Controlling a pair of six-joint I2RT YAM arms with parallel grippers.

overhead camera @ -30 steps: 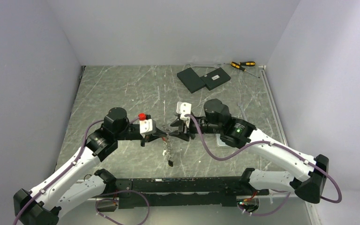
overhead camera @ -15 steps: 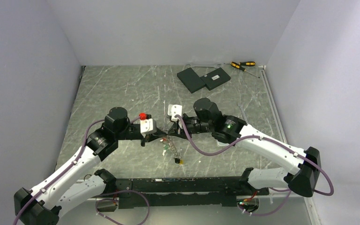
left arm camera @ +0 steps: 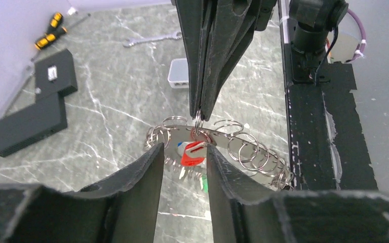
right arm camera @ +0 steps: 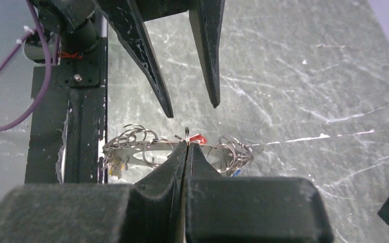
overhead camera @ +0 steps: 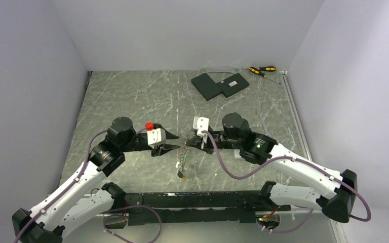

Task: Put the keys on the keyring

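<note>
The right end effector has its fingers pressed together, pinching a small wire loop at the upper edge of the keyring. The keyring hangs from that pinch above the counter, between the two arms near the front middle of the work area. It reads as a flat grey metal band with many small split rings crowded along its rim. Some keys dangle from it: a red head shows near the middle, and in the right wrist view a yellow and a blue speck sit at either end. The left end effector faces the right one from the opposite side. Its fingers are spread, gripping nothing, with the tips just beside the keyring on either side of the red key; whether they touch the metal cannot be told. At the far end of the counter lie two black slabs, two screwdrivers and, in the left wrist view, a wrench and a small white box.
</note>
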